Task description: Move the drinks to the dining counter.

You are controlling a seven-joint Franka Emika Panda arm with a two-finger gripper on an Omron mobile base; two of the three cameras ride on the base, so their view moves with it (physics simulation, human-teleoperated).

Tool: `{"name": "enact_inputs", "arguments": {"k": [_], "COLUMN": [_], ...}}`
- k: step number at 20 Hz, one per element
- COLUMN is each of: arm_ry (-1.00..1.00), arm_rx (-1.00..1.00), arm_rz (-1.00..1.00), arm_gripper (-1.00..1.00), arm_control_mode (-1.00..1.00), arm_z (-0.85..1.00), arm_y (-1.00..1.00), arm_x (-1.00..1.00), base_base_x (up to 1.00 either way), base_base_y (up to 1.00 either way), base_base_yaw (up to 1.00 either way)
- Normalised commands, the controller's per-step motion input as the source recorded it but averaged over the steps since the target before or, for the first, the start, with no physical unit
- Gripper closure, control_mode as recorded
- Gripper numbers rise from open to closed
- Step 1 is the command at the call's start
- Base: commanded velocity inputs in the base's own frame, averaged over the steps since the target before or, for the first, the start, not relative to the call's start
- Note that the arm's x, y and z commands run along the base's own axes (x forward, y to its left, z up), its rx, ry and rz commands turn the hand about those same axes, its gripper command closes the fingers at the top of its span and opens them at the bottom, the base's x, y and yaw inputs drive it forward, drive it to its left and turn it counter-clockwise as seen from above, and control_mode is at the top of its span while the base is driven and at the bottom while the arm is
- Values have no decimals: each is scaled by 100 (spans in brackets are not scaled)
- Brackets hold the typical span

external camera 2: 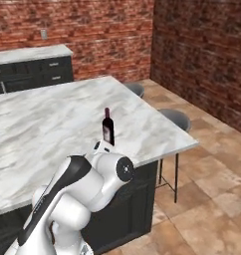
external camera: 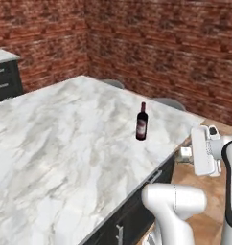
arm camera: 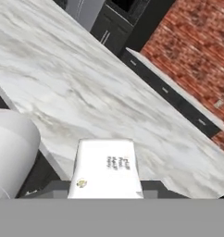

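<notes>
The dark wine bottle (external camera: 142, 122) (external camera 2: 108, 128) with red cap and label stands upright on the dining counter (external camera: 65, 143) (external camera 2: 48, 124) (arm camera: 86, 88), a broad white marble island, not far from its right-hand corner. My gripper (external camera: 185, 154) hangs beyond the island's near right edge, above top height, to the right of the bottle and well apart from it. No dark tips meet at the middle of the hand view: the jaws hold a white item with print on it. The jar, the blue carton and the can are out of view.
Two grey stools (external camera: 168, 103) (external camera 2: 175, 119) stand along the island's far side. A narrower marble counter with dark drawers (external camera 2: 33, 55) (arm camera: 178, 88) runs along the brick wall (external camera 2: 102, 35). Tiled floor (external camera 2: 207, 164) lies to the right of the island.
</notes>
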Motion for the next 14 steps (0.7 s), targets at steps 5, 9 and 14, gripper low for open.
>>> {"name": "enact_inputs", "arguments": {"k": [5,9,14], "arm_ry": [0,0,0], "arm_rx": [0,0,0], "arm_rz": [0,0,0], "arm_gripper": [100,100,100], "arm_control_mode": [100,100,100], "arm_z": [0,0,0], "arm_y": [0,0,0], "arm_x": [0,0,0], "base_base_x": [56,55,71], "base_base_y": [0,-6,-4], "base_base_yaw": [53,42,33]}}
